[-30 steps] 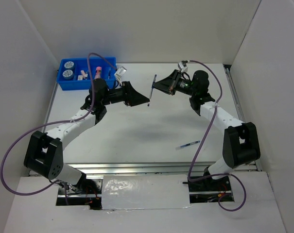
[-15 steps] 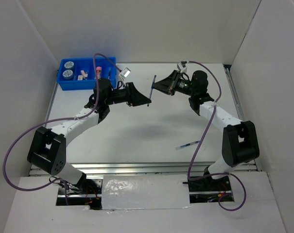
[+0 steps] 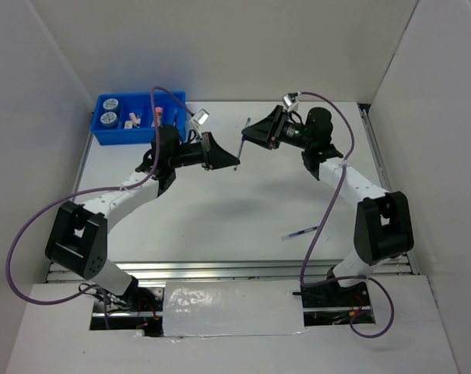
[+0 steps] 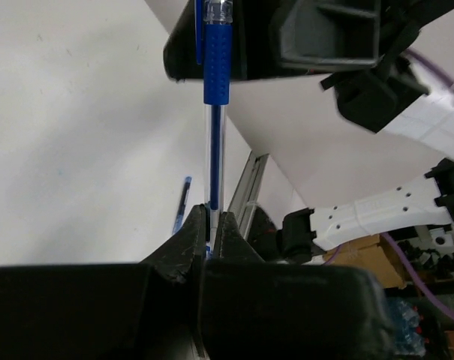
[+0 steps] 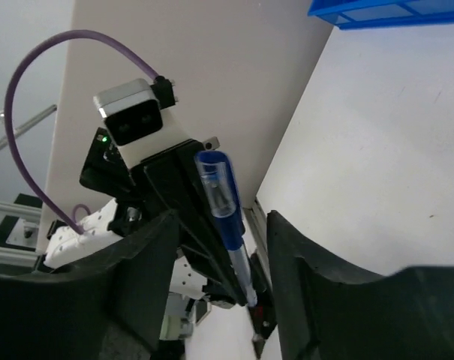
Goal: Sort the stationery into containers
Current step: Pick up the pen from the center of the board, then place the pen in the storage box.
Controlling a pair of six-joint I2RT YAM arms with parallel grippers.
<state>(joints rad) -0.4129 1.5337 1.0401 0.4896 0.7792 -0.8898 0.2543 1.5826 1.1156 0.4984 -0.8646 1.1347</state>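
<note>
While the left gripper (image 4: 210,217) was clamped on the clear barrel of the blue pen (image 4: 214,112) above the table's middle, the right gripper (image 3: 248,134) stood with jaws parted either side of its rubber grip, well apart from the blue tray (image 3: 103,139) at the far left.

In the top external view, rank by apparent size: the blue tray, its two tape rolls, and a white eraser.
1. blue tray
2. far tape roll and near tape roll: alike, so tied
3. white eraser, smallest
</note>
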